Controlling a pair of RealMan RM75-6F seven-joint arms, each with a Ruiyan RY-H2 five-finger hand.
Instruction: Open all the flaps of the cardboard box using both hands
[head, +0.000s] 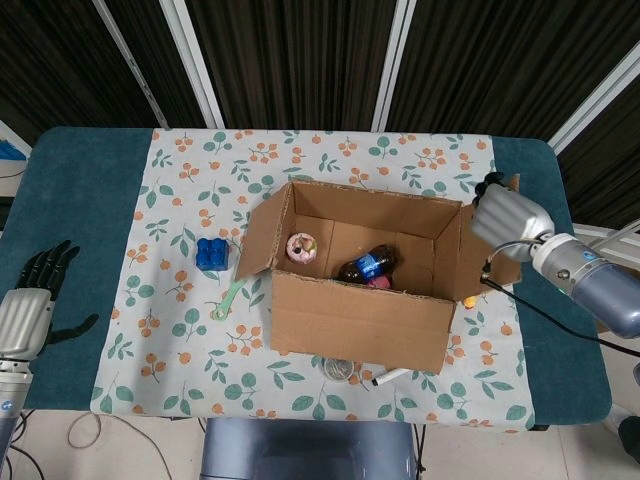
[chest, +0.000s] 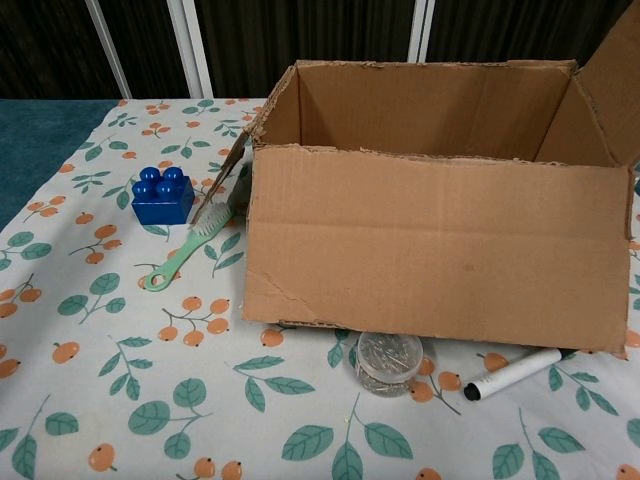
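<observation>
The brown corrugated cardboard box (head: 360, 275) sits open-topped in the middle of the floral tablecloth (head: 180, 330), its edges torn and rough. The left flap (head: 258, 238) stands out at an angle; the right flap (head: 478, 255) leans outward. The right hand (head: 508, 218) pushes that right flap outward from its inner side, fingers curled. The left hand (head: 30, 300) lies well apart, at the table's near left, fingers spread and holding nothing. Inside lie a dark bottle (head: 368, 265) and a pink doughnut (head: 301, 247).

Blue brick (head: 210, 253), green brush (chest: 190, 250), marker (chest: 513, 373).
</observation>
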